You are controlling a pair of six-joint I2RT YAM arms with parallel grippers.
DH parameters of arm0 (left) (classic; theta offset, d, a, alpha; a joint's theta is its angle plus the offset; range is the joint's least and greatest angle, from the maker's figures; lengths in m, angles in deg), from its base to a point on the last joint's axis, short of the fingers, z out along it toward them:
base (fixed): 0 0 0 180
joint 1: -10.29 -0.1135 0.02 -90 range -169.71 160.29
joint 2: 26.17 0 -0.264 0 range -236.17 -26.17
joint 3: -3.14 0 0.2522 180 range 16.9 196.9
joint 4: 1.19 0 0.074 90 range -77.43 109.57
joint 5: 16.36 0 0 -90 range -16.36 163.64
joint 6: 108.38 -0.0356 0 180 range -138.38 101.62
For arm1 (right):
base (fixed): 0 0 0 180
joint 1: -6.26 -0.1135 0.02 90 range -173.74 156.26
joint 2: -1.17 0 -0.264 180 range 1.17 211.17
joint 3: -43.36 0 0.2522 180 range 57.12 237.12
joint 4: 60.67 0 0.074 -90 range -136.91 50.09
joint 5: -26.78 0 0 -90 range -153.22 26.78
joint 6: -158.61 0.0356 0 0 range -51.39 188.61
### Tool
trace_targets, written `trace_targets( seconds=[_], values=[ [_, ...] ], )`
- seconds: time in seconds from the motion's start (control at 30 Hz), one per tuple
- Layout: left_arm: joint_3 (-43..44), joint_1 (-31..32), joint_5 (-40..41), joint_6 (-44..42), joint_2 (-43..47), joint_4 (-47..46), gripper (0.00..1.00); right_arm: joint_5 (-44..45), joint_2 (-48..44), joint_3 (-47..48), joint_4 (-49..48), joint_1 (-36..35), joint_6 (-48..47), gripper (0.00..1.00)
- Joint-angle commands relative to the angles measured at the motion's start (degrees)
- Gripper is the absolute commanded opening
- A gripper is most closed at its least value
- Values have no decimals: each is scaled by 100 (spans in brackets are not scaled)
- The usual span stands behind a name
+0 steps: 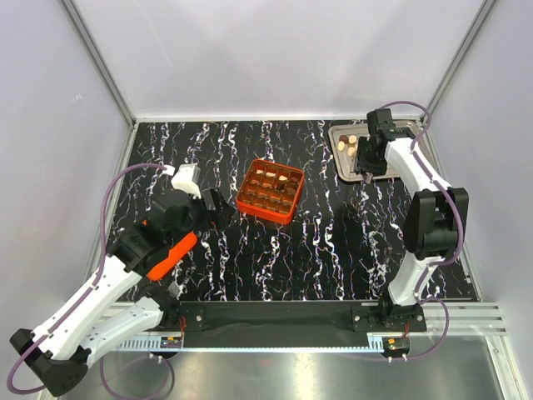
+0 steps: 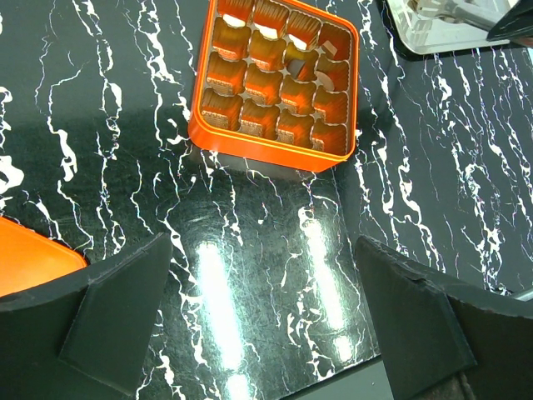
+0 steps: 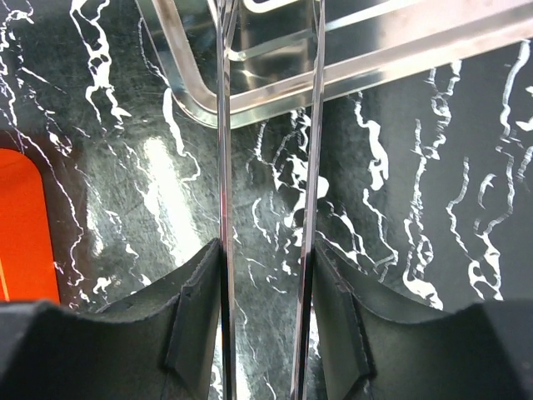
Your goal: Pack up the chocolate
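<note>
The orange grid box stands mid-table, and in the left wrist view some of its cells hold cream and dark chocolate pieces. More chocolate pieces lie on the silver tray at the back right. My right gripper is at the tray's near edge, shut on metal tongs. The two blades run forward from between the fingers to the tray's corner; their tips are out of view. My left gripper is open and empty just left of the box, well above the table.
White enclosure walls close in the black marbled table on three sides. An orange surface shows at the lower left of the left wrist view. The orange box's edge shows at the left of the right wrist view.
</note>
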Motion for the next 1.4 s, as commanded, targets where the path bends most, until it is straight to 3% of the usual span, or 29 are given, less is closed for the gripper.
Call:
trace_targets(
  seconds=[0.0,0.9,1.37],
  values=[
    [148,12,125,-97,-13,-188,99,-221,124,22,-337,68,-87,51],
    [148,3,178,-89,-128,-232,99,-433,467,197,-434,165,-158,43],
    [148,3,160,-62,-13,-188,99,-309,116,285,-179,174,-140,40]
  ],
)
